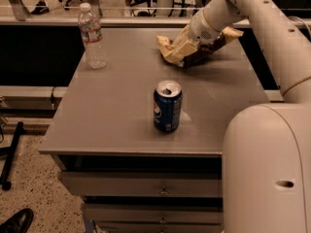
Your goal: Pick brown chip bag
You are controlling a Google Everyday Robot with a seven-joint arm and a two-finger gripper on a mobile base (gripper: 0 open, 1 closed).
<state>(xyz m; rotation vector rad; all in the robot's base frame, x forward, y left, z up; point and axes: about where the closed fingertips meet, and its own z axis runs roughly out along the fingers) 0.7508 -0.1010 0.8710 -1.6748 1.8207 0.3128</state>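
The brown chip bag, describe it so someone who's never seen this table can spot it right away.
On the grey table, look to the far right corner, where the robot's hand is at the brown chip bag. It is crinkly, pale tan with a dark brown panel, unlike the upright blue soda can mid-table and the clear water bottle far left.
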